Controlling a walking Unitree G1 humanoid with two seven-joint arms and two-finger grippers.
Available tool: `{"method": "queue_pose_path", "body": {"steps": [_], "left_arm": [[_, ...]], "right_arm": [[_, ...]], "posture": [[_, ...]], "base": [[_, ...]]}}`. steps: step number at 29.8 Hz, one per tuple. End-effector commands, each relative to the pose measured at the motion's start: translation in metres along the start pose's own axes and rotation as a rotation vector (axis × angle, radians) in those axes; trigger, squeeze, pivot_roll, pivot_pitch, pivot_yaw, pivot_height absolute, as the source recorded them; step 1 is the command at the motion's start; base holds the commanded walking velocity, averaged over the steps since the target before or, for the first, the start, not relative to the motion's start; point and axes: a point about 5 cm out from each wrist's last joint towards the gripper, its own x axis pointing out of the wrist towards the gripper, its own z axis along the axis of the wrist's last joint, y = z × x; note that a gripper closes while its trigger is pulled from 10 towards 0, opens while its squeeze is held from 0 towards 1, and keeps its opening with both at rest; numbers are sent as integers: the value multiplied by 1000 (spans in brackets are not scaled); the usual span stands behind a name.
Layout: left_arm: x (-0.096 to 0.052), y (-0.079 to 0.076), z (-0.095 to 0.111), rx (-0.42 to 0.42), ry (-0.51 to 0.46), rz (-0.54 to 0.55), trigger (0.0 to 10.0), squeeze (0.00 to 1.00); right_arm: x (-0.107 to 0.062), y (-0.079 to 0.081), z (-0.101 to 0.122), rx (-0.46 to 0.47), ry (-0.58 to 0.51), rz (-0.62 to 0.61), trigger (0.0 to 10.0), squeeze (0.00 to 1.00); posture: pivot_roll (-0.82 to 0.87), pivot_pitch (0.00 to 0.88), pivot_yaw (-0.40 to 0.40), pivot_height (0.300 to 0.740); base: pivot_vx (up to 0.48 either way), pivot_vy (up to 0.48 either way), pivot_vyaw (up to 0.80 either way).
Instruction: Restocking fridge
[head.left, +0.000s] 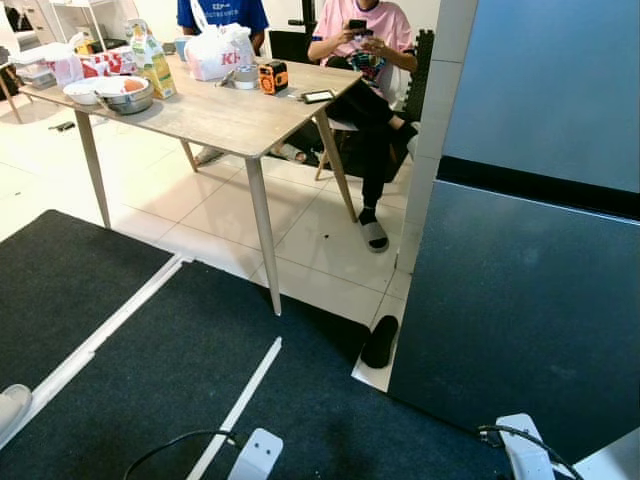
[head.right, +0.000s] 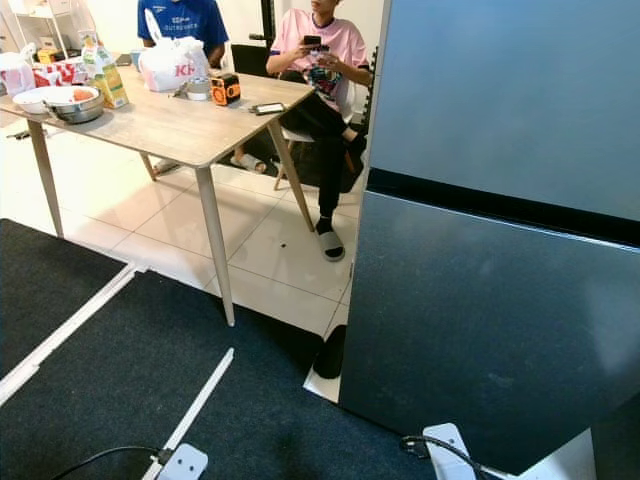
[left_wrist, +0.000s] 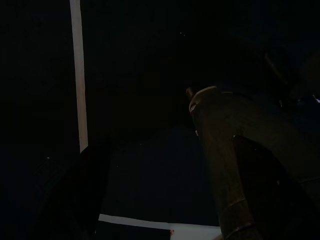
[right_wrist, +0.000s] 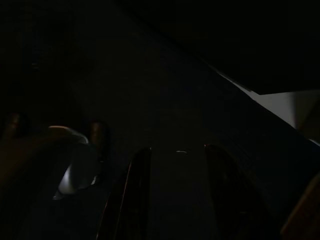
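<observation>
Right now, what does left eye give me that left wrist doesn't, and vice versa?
Left eye: the wooden table carrying a white bag, a carton and a metal bowl; a seated person holding a phone; the closed dark fridge; a black slipper by its corner.
Left wrist: a very dark close-up, with the idle left gripper hanging over the floor.
Both: the dark mat and its white strip.
</observation>
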Motion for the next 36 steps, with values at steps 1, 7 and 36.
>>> {"method": "queue_pose_path", "body": {"steps": [1, 7, 36], "left_arm": [[-2, -12, -20, 8, 78, -52, 10000, 0], [-2, -11, -22, 14, 82, -52, 10000, 0], [-3, -8, -21, 17, 77, -53, 10000, 0]], "right_arm": [[1, 4, 5, -6, -26, 21, 10000, 0], [1, 6, 4, -14, -25, 33, 10000, 0], [0, 9, -1, -1, -18, 39, 10000, 0]], "posture": [[-18, 0, 9, 740], [-17, 0, 13, 740], [-18, 0, 12, 740]], "base": [[0, 0, 775], [0, 0, 775], [0, 0, 774]]}}
